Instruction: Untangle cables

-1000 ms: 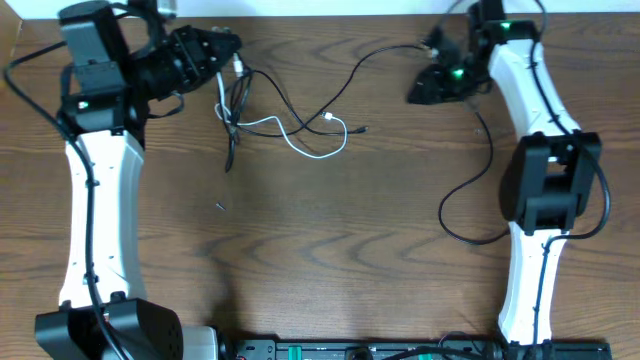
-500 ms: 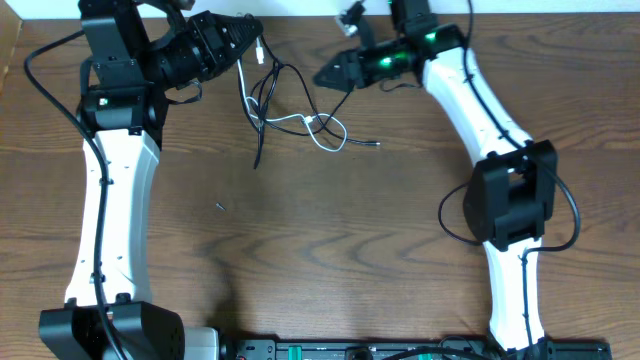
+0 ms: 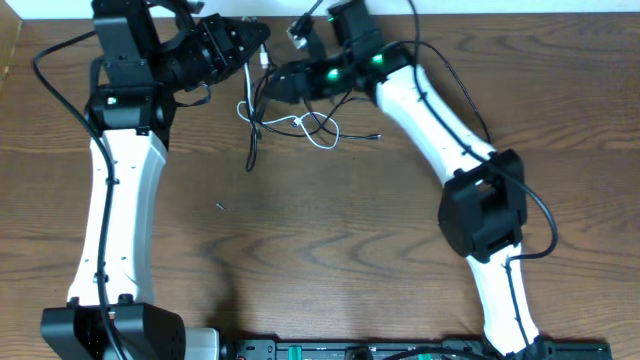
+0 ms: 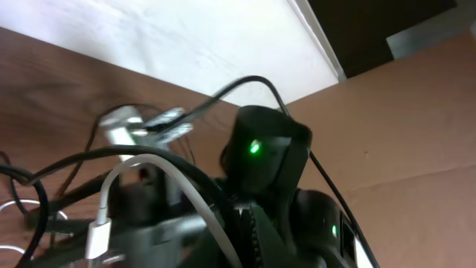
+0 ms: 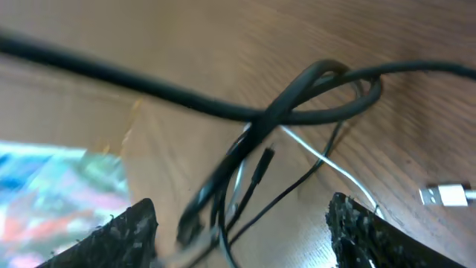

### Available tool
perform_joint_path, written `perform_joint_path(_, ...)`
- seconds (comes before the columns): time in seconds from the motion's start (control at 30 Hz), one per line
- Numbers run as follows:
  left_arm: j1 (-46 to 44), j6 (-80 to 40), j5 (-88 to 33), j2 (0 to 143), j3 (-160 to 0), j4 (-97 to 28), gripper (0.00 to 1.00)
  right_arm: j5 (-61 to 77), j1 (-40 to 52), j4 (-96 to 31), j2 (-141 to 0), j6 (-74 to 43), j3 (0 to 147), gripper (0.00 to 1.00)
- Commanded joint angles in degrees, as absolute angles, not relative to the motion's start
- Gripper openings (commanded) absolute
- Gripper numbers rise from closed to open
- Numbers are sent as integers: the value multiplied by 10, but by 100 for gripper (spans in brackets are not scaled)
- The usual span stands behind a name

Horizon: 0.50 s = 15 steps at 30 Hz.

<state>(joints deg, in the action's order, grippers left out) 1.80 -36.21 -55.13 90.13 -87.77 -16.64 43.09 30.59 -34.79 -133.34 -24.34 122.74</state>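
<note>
The cables [image 3: 296, 123] form a tangle of thin black cords and one white cord at the back of the table, with a black end trailing down [image 3: 250, 155]. My left gripper [image 3: 258, 38] is shut on the top of the cables and holds them up. In the left wrist view, a white cord with its plug [image 4: 97, 237] runs past the left gripper [image 4: 245, 217]. My right gripper [image 3: 274, 86] is open right beside the tangle. In the right wrist view, a black cord bundle [image 5: 249, 152] and a thin white cord [image 5: 325, 158] lie between the open fingers [image 5: 134, 231].
The table's far edge and a white wall [image 3: 420, 6] lie just behind both grippers. A white plug [image 5: 445, 196] rests on the wood on the near side of the right gripper. A small dark speck [image 3: 219, 207] lies mid-table. The right arm's own thick black cable [image 3: 455, 55] loops above its forearm.
My right arm has swung left from the back right corner to the tangle, and its jaws have opened wider. My left gripper shifted a little right and back, carrying the cables along.
</note>
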Motion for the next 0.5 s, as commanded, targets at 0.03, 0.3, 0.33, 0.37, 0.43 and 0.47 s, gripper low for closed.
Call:
perform_joint_path(0.03,6,-358,-547,902,-884,-166,8,267,335,-340,-1315,-324,1230,68)
perform_joint_path(0.3,4,-347,-547,902,-884,-168,8,234,333,-355,-1315,-332,1230,35)
perform_joint_path(0.33,4,-339,-547,902,-884,-169,8,234,326,-362,-1315,-332,1230,30)
perform_joint_path(0.37,4,-332,-547,902,-884,-170,8,235,321,-368,-1315,-331,1230,26)
perform_joint_path(0.43,4,-332,-545,902,-884,-174,8,235,309,-382,-1315,-319,1230,16)
perform_joint_path(0.47,4,-331,-543,902,-884,-175,8,235,303,-387,-1315,-310,1230,10)
